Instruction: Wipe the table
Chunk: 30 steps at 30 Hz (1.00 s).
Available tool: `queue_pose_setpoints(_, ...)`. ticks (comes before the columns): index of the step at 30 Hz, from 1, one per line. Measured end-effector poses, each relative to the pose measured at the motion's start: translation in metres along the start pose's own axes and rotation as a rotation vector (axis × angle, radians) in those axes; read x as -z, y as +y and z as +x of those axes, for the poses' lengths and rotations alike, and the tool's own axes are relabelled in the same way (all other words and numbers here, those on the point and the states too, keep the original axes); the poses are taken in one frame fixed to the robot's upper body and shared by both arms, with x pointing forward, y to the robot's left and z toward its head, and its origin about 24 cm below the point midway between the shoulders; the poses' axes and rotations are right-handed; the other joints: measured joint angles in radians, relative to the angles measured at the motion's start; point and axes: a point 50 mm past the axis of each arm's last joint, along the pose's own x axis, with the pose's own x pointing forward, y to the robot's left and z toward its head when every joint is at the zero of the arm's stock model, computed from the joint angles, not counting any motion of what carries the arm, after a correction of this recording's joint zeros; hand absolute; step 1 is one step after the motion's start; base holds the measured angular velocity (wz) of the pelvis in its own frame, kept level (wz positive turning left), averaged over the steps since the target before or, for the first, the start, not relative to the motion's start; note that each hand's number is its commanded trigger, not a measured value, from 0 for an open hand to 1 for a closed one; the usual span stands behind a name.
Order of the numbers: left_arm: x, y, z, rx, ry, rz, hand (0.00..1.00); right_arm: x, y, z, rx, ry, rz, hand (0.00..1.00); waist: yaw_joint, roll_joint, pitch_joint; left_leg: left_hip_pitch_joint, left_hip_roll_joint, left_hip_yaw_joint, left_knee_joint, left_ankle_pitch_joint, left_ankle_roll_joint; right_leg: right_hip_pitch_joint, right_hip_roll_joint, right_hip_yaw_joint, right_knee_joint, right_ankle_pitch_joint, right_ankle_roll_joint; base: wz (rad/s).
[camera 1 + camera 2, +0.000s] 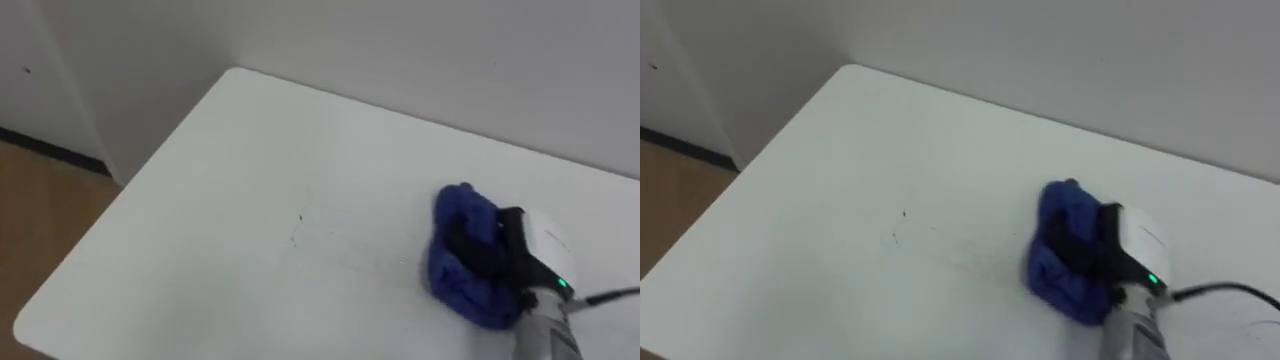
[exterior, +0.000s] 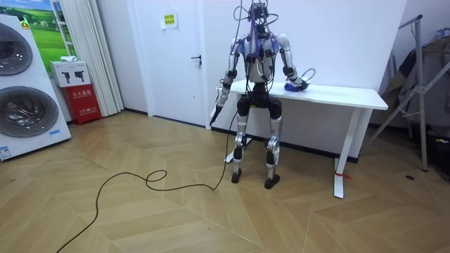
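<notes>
On the white bench [image 1: 230,160], toward its right side, the right robot hand [image 1: 505,250] grasps a bunched blue cloth [image 1: 458,205] pressed to the top.
Wiping seems under way, with most of the surface to the left probably not yet covered, including faint dark marks [image 1: 297,228]. The next stroke calls for steady downward pressure while dragging the cloth leftward across them. The left robot hand [image 2: 218,105] hangs beside the body, open.

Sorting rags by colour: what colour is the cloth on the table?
Blue cloth; clearest in left eye view.
</notes>
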Motion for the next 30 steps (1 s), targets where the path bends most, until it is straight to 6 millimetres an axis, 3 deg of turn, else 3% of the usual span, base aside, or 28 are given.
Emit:
queue_pose_setpoints(1,-0.008,0.003,0.000,-0.009,-0.030,-0.014,0.00,0.016,-0.005,-0.002,0.012,0.053,0.002,1.00,-0.014,0.003,-0.0053,0.005,0.001,0.001,0.001,-0.008,0.001,0.006,0.001,0.002,0.001,0.000,0.000,-0.16)
queue_pose_setpoints(4,-0.029,0.000,0.000,0.002,-0.109,-0.014,0.00,0.033,-0.009,-0.004,0.024,0.132,0.020,1.00,-0.027,0.003,-0.0144,0.006,0.002,0.000,0.015,-0.012,0.003,0.019,0.002,0.005,0.008,0.001,0.000,-0.02)
queue_pose_setpoints(6,-0.040,-0.009,-0.001,0.029,-0.141,0.009,0.00,0.024,-0.007,0.003,0.015,0.123,0.029,1.00,-0.032,0.007,-0.0155,0.011,0.004,0.003,0.020,-0.013,0.002,0.017,0.002,0.012,0.019,0.001,-0.001,-0.11)
queue_pose_setpoints(8,-0.050,-0.023,-0.004,0.065,-0.160,-0.015,0.00,0.008,-0.003,0.013,0.001,0.109,0.025,1.00,-0.016,0.016,-0.0140,0.023,0.011,0.034,0.018,-0.013,0.001,0.009,0.008,0.037,0.025,0.008,-0.009,-0.46)
queue_pose_setpoints(11,-0.070,-0.049,-0.009,0.126,-0.187,-0.002,0.00,-0.040,0.005,0.025,-0.075,0.019,-0.030,1.00,0.042,0.021,-0.0107,0.021,0.019,0.075,0.012,-0.015,-0.006,-0.043,0.025,0.101,0.045,0.024,-0.026,-0.73)
queue_pose_setpoints(13,-0.082,-0.061,-0.011,0.162,-0.182,-0.024,0.00,-0.120,0.019,0.026,-0.172,-0.221,-0.090,1.00,0.078,0.022,-0.0034,0.010,0.025,0.077,0.008,-0.014,-0.008,-0.084,0.046,0.135,0.053,0.038,-0.045,-0.66)
queue_pose_setpoints(14,-0.085,-0.063,-0.012,0.172,-0.183,-0.024,0.00,-0.140,0.023,0.023,-0.190,-0.291,-0.101,1.00,0.079,0.022,-0.0025,0.004,0.027,0.076,0.009,-0.013,-0.010,-0.090,0.048,0.135,0.053,0.039,-0.047,-0.17)
queue_pose_setpoints(15,-0.087,-0.070,-0.014,0.195,-0.184,-0.016,0.00,-0.179,0.026,0.016,-0.216,-0.428,-0.118,1.00,0.099,0.026,0.0019,-0.007,0.029,0.071,0.008,-0.009,-0.013,-0.101,0.053,0.136,0.052,0.041,-0.050,0.07)
queue_pose_setpoints(16,-0.090,-0.077,-0.017,0.225,-0.193,-0.010,0.00,-0.206,0.023,0.012,-0.229,-0.523,-0.113,1.00,0.115,0.029,0.0078,-0.015,0.030,0.064,0.008,-0.007,-0.015,-0.105,0.055,0.138,0.050,0.041,-0.050,0.14)
queue_pose_setpoints(19,-0.077,-0.074,-0.015,0.238,-0.151,-0.015,0.00,-0.230,0.012,0.016,-0.216,-0.589,-0.106,1.00,0.151,0.023,0.0059,-0.034,0.024,0.024,0.002,0.003,-0.007,-0.100,0.050,0.109,0.033,0.036,-0.044,0.35)
queue_pose_setpoints(20,-0.071,-0.071,-0.013,0.231,-0.130,-0.013,0.00,-0.228,0.011,0.018,-0.212,-0.578,-0.106,1.00,0.152,0.021,0.0061,-0.035,0.022,0.015,0.005,0.003,-0.007,-0.098,0.047,0.099,0.033,0.034,-0.040,0.46)
queue_pose_setpoints(23,-0.045,-0.063,-0.010,0.214,-0.052,-0.018,0.00,-0.186,0.017,0.034,-0.236,-0.416,-0.131,1.00,0.140,0.016,0.0064,-0.038,0.009,-0.010,0.015,0.008,0.002,-0.089,0.021,0.048,0.058,0.029,-0.033,0.53)
queue_pose_setpoints(25,-0.025,-0.053,-0.008,0.190,-0.003,-0.019,0.00,-0.135,0.030,0.030,-0.243,-0.291,-0.057,1.00,0.079,0.017,0.0146,-0.029,-0.012,-0.016,0.015,0.009,0.012,-0.070,-0.010,0.015,0.075,0.014,-0.010,0.58)
queue_pose_setpoints(26,-0.020,-0.050,-0.007,0.181,0.009,-0.024,0.00,-0.127,0.030,0.028,-0.235,-0.279,-0.039,1.00,0.064,0.014,0.0142,-0.024,-0.018,-0.015,0.017,0.009,0.012,-0.065,-0.018,0.013,0.082,0.010,-0.004,0.32)
queue_pose_setpoints(28,-0.019,-0.035,-0.003,0.129,0.008,-0.031,0.00,-0.091,0.027,0.028,-0.167,-0.178,0.045,1.00,0.007,0.010,0.0148,-0.017,-0.024,0.026,0.021,0.002,0.033,-0.062,-0.042,0.006,0.117,0.004,0.002,0.23)
queue_pose_setpoints(29,-0.021,-0.029,-0.002,0.111,-0.002,-0.032,0.00,-0.081,0.025,0.028,-0.141,-0.147,0.058,1.00,-0.006,0.008,0.0141,-0.016,-0.018,0.043,0.021,-0.001,0.040,-0.063,-0.045,0.007,0.123,0.003,0.004,0.05)
queue_pose_setpoints(30,-0.024,-0.017,0.001,0.072,-0.021,-0.019,0.00,-0.056,0.021,0.027,-0.096,-0.069,0.076,1.00,-0.013,0.005,0.0109,-0.005,-0.014,0.071,0.020,-0.007,0.049,-0.060,-0.053,0.020,0.123,0.005,0.005,-0.22)
